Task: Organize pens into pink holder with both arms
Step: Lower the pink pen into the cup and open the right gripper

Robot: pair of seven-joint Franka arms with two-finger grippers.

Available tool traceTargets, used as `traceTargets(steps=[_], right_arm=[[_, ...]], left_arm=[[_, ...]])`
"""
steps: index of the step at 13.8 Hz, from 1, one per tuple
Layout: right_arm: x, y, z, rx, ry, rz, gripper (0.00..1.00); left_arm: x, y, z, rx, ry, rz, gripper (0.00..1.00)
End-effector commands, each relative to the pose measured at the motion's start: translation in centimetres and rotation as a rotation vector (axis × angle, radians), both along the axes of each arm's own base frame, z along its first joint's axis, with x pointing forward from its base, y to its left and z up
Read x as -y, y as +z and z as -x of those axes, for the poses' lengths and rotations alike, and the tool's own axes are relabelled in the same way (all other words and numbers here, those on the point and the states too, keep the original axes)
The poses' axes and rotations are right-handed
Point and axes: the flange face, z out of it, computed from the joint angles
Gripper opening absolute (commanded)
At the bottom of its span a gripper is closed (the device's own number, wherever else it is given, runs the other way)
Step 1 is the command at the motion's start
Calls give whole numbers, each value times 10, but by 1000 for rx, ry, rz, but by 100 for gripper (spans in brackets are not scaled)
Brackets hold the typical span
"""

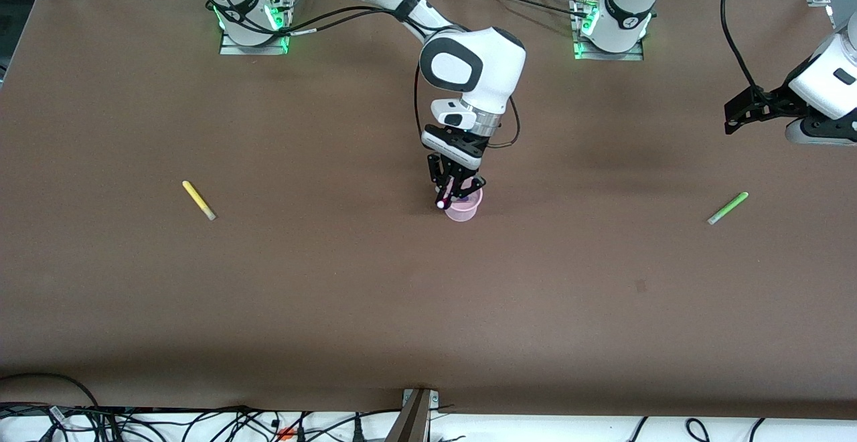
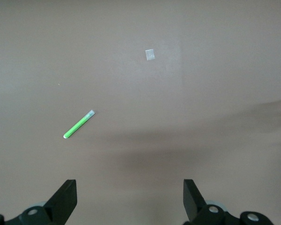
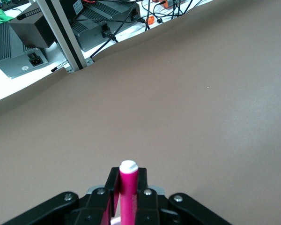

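Observation:
The pink holder (image 1: 463, 209) stands at the middle of the table. My right gripper (image 1: 452, 195) is right over it, shut on the magenta-pink pen (image 3: 128, 194), whose white tip (image 1: 441, 204) points toward the front camera. A dark shape shows in the holder under the fingers; I cannot tell if it is the purple pen. The yellow pen (image 1: 198, 199) lies toward the right arm's end. The light green pen (image 1: 728, 207) lies toward the left arm's end and shows in the left wrist view (image 2: 78, 124). My left gripper (image 1: 736, 115) hangs open and empty over the table above the green pen.
A small pale square patch (image 2: 150, 55) lies on the brown table (image 1: 428, 308). Cables and a metal post (image 1: 412, 415) run along the table edge nearest the front camera. Grey power units (image 3: 23, 47) stand off that edge.

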Motion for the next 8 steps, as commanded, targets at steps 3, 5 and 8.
traceTargets(steps=[3, 5, 8], right_arm=[[-1, 7, 2, 20, 1, 37, 37], [4, 16, -2, 12, 3, 70, 45], [29, 71, -21, -62, 44, 151, 64]], left_arm=[[3, 5, -3, -8, 4, 20, 100], [3, 5, -3, -8, 4, 20, 100], [3, 5, -3, -8, 4, 20, 100]])
